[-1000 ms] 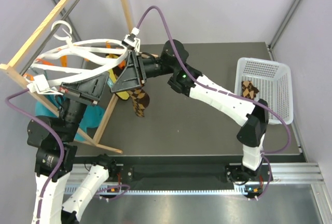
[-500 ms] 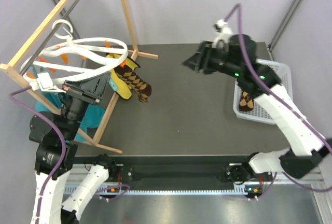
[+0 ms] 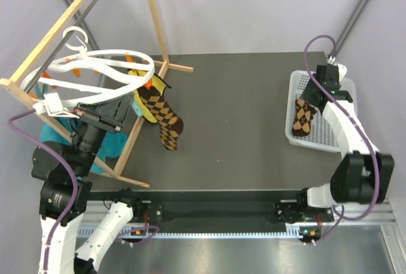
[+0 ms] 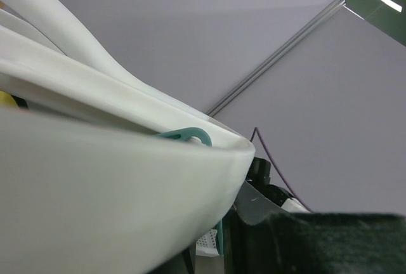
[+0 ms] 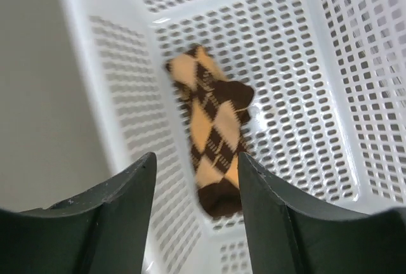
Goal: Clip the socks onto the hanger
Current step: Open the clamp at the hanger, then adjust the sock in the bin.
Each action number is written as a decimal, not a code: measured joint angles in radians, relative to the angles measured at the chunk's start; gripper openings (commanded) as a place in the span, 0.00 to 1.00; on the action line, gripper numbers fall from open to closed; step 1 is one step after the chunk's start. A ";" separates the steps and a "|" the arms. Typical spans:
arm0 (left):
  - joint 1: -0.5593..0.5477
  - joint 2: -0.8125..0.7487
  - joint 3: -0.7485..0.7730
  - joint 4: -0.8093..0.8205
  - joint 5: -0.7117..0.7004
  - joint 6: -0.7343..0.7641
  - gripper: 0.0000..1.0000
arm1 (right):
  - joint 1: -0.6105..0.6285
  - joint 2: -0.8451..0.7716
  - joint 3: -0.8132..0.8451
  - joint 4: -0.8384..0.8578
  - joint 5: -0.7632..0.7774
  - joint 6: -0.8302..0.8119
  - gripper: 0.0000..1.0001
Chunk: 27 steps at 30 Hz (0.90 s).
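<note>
The white ring hanger (image 3: pixel 95 55) hangs by its hook from the wooden rack at the far left, and its rim (image 4: pixel 95 179) fills the left wrist view. My left gripper (image 3: pixel 117 104) is under the ring's near arc, shut on the hanger. One brown-and-tan argyle sock (image 3: pixel 163 117) dangles from the ring's right side. The other sock (image 3: pixel 303 117) lies in the white mesh basket. My right gripper (image 3: pixel 309 98) hovers just above it, open and holding nothing. In the right wrist view that sock (image 5: pixel 206 115) shows between and below the gripper (image 5: pixel 196 157).
The wooden frame rack (image 3: pixel 134 131) stands at the left with its foot on the table. A yellow cloth (image 3: pixel 150 110) hangs beside the clipped sock and a teal cloth (image 3: pixel 109 142) lies under the rack. The mesh basket (image 3: pixel 320 145) (image 5: pixel 114 128) sits at the table's right edge.
My right arm swung from the hanger across the table to the basket and opened wider. The sock it left now hangs free from the ring. The ring shifted slightly.
</note>
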 measured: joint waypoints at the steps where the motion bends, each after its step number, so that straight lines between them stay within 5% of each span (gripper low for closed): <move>1: 0.000 0.000 0.000 0.000 0.001 0.000 0.00 | -0.015 0.058 0.000 0.014 0.007 -0.009 0.57; 7: 0.000 0.002 0.004 -0.008 0.000 0.011 0.00 | -0.037 0.278 0.010 0.072 0.037 -0.039 0.59; 12: 0.000 0.002 0.007 -0.010 0.000 0.021 0.00 | -0.037 0.441 0.090 0.088 0.063 -0.053 0.51; 20: 0.000 0.011 0.007 -0.011 0.000 0.026 0.00 | -0.037 0.517 0.157 0.086 0.151 -0.090 0.00; 27: 0.000 0.014 0.007 -0.011 0.001 0.026 0.00 | -0.057 0.432 0.184 0.079 0.098 -0.089 0.00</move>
